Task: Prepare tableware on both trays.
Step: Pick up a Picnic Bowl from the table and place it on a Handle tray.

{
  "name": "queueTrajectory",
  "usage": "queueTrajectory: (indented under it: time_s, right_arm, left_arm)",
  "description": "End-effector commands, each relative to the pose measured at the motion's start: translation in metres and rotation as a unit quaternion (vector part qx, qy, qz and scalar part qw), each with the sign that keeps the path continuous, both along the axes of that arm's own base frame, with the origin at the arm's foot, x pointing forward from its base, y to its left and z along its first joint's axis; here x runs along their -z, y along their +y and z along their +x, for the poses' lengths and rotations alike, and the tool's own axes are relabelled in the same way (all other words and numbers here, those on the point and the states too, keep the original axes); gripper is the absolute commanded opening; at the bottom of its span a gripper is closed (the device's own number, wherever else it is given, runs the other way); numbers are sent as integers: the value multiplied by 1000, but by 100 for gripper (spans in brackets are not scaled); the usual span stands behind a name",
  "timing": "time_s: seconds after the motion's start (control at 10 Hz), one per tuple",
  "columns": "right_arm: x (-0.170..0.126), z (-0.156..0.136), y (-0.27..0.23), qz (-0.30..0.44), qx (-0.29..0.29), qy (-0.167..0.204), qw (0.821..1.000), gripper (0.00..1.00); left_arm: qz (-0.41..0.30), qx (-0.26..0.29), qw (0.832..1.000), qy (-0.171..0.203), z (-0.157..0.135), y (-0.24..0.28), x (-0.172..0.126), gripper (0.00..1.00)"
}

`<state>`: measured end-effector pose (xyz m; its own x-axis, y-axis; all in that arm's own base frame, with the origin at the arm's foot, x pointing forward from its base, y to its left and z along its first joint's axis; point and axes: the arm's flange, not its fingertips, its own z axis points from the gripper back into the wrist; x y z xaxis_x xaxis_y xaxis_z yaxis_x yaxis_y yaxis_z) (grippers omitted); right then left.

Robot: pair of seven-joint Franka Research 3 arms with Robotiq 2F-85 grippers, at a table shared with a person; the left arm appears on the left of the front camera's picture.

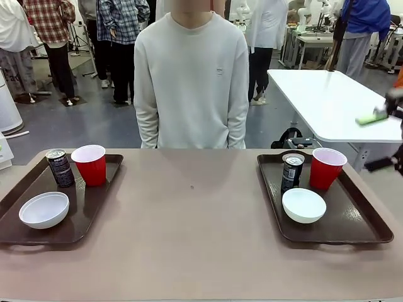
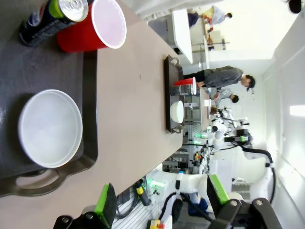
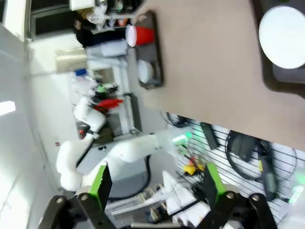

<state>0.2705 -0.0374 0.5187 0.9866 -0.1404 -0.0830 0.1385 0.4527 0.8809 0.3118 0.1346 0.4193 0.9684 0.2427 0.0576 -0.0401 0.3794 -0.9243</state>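
Occlusions, edge crops and blur

In the front view, the left tray (image 1: 94, 211) is cropped at the picture's left edge, and the left cup (image 1: 90, 165) is in full view. At the right edge, the dark blurred shape (image 1: 391, 132) is the right gripper. In the left wrist view, the can (image 2: 52, 19) and cup (image 2: 97, 26) are cut off at the top. The right wrist view is motion-blurred; the bowl (image 3: 283, 36) is cropped at its right edge.
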Motion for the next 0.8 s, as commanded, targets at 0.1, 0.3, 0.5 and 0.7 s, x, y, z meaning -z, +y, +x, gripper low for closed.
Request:
queueTrajectory:
  time_s: [0.1, 0.3, 0.5, 0.7]
  right_arm:
    - [92, -31, 31, -48, -8, 0, 999, 100]
    - [87, -31, 38, -30, -8, -32, 999, 100]
    - [44, 25, -7, -41, -17, 16, 999, 100]
    - [44, 25, -7, -41, -17, 16, 999, 100]
  left_arm:
    - [-9, -1, 1000, -6, -1, 0, 0, 100]
    - [-9, -1, 1000, -6, -1, 0, 0, 100]
    - [-9, -1, 1000, -6, -1, 0, 0, 100]
    - [-9, -1, 1000, -6, -1, 0, 0, 100]
